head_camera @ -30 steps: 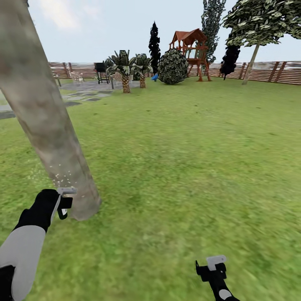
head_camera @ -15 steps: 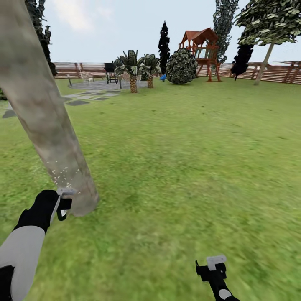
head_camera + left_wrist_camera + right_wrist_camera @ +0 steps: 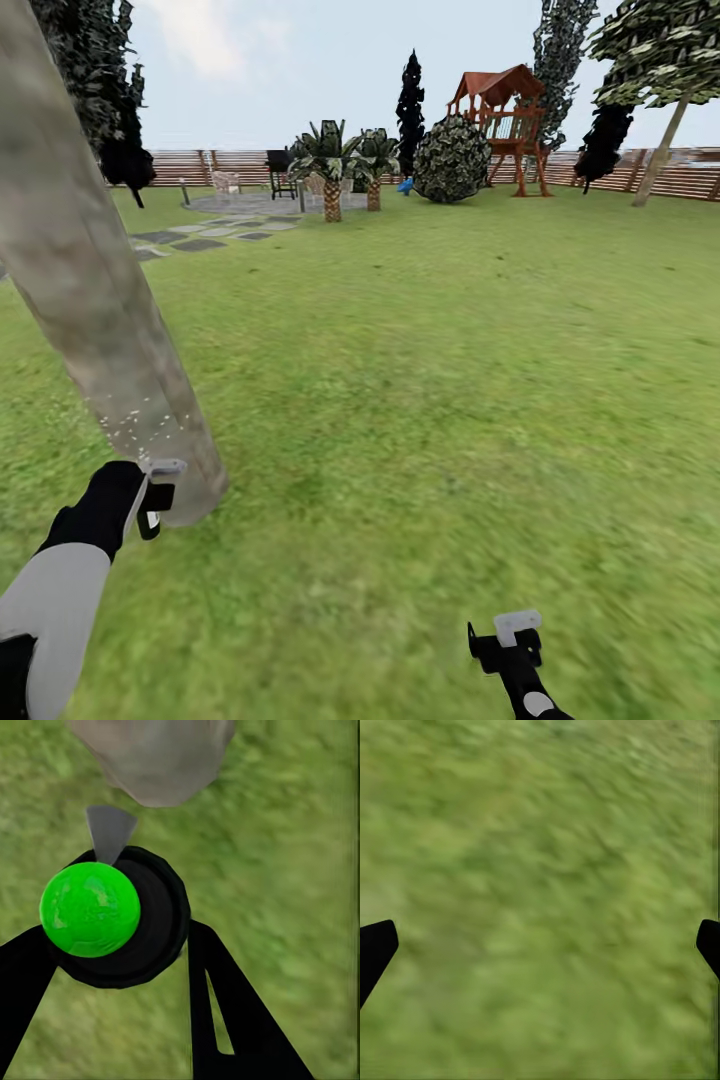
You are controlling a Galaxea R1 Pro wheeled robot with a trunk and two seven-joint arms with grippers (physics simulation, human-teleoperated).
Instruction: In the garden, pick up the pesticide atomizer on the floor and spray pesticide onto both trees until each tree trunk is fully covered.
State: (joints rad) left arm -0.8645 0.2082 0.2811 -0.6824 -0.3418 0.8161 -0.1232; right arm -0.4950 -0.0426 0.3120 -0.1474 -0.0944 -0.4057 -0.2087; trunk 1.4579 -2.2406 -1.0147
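My left gripper [image 3: 152, 497] is shut on the pesticide atomizer [image 3: 90, 909], a black body with a bright green round cap. Its grey nozzle [image 3: 110, 831] points at the base of the near tree trunk [image 3: 95, 290], a thick mottled grey-beige column leaning at the left. A few white specks dot the bark just above the nozzle. The second tree [image 3: 664, 140] stands far off at the right by the fence, with a thin slanted trunk. My right gripper [image 3: 508, 640] hangs open low over the grass lawn [image 3: 430, 380], holding nothing.
A reddish slat fence [image 3: 230, 165] rings the lawn. Far back are short palms [image 3: 330, 175], a round bush [image 3: 452, 160], a wooden play tower [image 3: 505, 115], dark cypresses [image 3: 410, 95] and grey paving slabs [image 3: 195, 240].
The whole view has swung left, sliding the far garden rightward. The left gripper stays at the trunk base with the atomizer. The white specks on the bark are still there.
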